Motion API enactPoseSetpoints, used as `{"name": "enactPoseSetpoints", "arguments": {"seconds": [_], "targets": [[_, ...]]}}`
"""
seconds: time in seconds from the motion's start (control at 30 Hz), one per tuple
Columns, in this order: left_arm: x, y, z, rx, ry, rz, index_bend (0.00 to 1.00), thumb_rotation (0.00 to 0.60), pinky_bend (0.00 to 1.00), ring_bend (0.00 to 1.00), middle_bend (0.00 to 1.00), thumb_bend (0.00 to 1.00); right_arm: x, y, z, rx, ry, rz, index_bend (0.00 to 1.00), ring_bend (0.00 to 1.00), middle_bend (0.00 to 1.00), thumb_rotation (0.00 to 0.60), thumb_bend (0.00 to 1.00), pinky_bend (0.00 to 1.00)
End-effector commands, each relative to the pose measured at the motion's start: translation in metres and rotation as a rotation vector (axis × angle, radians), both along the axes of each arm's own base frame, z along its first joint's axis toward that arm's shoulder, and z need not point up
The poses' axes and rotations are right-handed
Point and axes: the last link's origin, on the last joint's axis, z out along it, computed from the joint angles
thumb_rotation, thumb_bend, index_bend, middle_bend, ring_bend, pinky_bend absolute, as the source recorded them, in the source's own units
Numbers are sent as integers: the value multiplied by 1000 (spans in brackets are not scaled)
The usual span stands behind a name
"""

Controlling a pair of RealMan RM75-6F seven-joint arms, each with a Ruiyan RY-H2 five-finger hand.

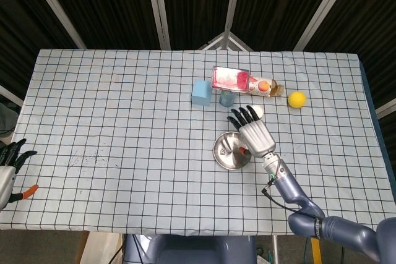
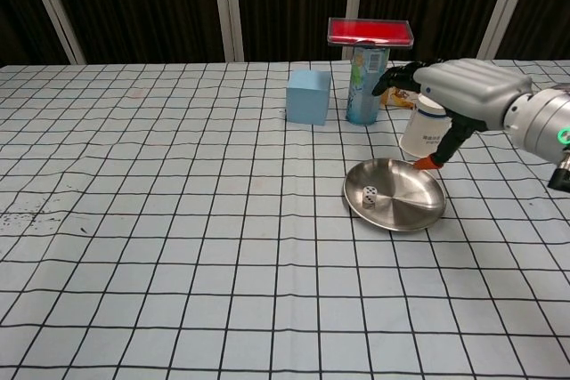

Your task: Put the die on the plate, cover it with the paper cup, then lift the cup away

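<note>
On the steel plate (image 2: 419,209), toward its left side, the die (image 2: 369,196) lay free, touched by nothing. Just behind the plate's far right rim stood the paper cup (image 2: 421,132), mouth down as far as could be told. The right hand (image 2: 463,95) hovered over that cup with its fingers (image 2: 392,79) spread above and past the cup top and its thumb hanging down beside the cup wall; it gripped nothing. Farther back, toward the far edge of the counter (image 2: 178,246), stood a blue cube (image 2: 308,96), a tall can with a red tray (image 2: 370,31) on top, a lying bottle (image 1: 266,87) and a yellow ball (image 1: 297,99). At the counter's near left corner the left hand (image 1: 8,166) hovered just inside the edge, fingers loosely apart, empty.
</note>
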Motion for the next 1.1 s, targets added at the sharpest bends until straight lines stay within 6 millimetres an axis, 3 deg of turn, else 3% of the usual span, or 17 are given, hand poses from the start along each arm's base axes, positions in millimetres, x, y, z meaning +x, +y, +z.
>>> {"name": "enactPoseSetpoints", "arguments": {"seconds": [0.03, 0.23, 0.77, 1.1], "targets": [[0, 0, 0, 2, -1, 1, 209, 600, 23, 0, 0, 294, -11, -6, 7, -9, 6, -42, 181, 87, 166, 600, 164, 0], [-2, 3, 1, 26, 14, 11, 211, 600, 24, 0, 0, 294, -23, -15, 13, -24, 19, -91, 199, 102, 262, 600, 164, 0], [-2, 3, 0, 35, 19, 19, 212, 600, 24, 0, 0, 295, -19, -45, 30, -114, -34, -119, 293, 122, 277, 600, 165, 0], [-1, 3, -1, 26, 18, 16, 212, 600, 23, 0, 0, 294, -22, -55, 25, -112, -29, -148, 320, 126, 301, 600, 164, 0]]}}
